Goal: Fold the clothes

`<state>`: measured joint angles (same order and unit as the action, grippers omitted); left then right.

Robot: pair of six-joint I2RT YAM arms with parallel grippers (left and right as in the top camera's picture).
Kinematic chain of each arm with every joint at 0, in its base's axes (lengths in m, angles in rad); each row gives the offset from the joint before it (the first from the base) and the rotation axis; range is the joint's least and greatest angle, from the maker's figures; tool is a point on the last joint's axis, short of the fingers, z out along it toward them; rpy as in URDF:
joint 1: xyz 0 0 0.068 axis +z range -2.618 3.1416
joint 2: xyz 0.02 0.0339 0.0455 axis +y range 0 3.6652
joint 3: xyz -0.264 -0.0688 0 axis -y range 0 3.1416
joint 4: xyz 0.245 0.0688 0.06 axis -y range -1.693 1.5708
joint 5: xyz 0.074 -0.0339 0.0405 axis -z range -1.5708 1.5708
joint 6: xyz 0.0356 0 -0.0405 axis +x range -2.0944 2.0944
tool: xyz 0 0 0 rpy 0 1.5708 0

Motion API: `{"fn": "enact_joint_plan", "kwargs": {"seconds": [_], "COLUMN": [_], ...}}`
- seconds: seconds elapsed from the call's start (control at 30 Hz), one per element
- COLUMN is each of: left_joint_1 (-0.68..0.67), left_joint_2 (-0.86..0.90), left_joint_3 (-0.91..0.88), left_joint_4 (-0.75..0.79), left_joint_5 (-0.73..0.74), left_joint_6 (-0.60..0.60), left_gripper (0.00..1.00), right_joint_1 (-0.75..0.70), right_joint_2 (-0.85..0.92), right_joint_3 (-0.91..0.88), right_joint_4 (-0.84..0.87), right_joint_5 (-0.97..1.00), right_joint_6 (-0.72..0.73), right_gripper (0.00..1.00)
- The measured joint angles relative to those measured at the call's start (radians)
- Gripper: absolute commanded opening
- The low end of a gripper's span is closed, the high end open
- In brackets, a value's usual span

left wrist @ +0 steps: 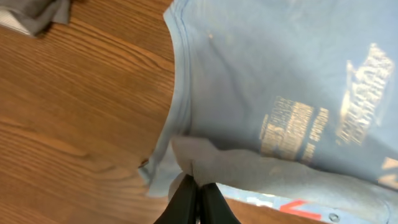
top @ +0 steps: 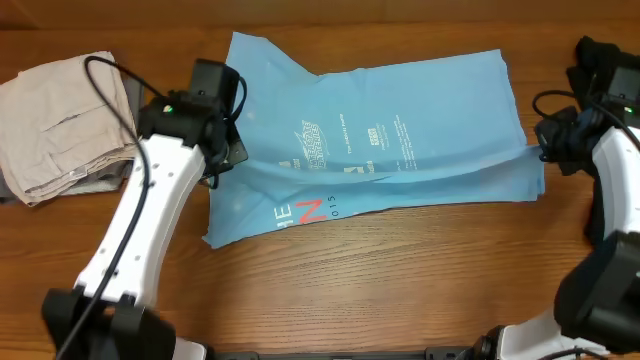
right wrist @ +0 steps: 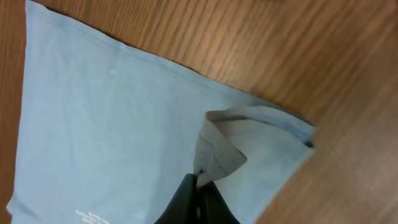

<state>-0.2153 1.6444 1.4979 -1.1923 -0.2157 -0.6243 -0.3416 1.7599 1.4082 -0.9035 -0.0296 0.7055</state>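
One shirt point(top: 420, 110): my left gripper point(left wrist: 198, 198) and right gripper point(right wrist: 198, 194) each clamp one fold. One trousers point(top: 60, 110), left of my left gripper.

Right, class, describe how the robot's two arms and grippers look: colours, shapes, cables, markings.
The left arm and right arm have smooth white shells with black joints and bases. A thin black cable loops off the left wrist. A small green light glows near each wrist. The left gripper and right gripper have narrow, tapered black fingers. No lettering is legible.
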Motion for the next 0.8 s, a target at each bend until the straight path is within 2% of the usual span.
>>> {"fn": "enact_joint_plan", "kwargs": {"seconds": [0.37,0.6,0.7,0.8], "left_joint_1": [0.0,0.0,0.0,0.0], "left_joint_2": [0.212,0.284,0.286,0.286], "left_joint_3": [0.001,0.001,0.001,0.001], "left_joint_4": [0.066,0.118,0.124,0.127], "left_joint_5": [-0.056,-0.081,-0.087,-0.089], "left_joint_6": [0.001,0.003,0.003,0.004], "left_gripper": [0.04,0.04,0.04,0.08], "right_joint_1": [0.056,0.095,0.102,0.103], "right_joint_2": [0.12,0.185,0.22,0.241], "right_joint_3": [0.0,0.0,0.0,0.0], "right_joint_4": [0.157,0.247,0.282,0.302], "right_joint_5": [0.023,0.067,0.076,0.086], "right_joint_6": [0.0,0.0,0.001,-0.005], "right_gripper": [0.04,0.05,0.11,0.31]}}
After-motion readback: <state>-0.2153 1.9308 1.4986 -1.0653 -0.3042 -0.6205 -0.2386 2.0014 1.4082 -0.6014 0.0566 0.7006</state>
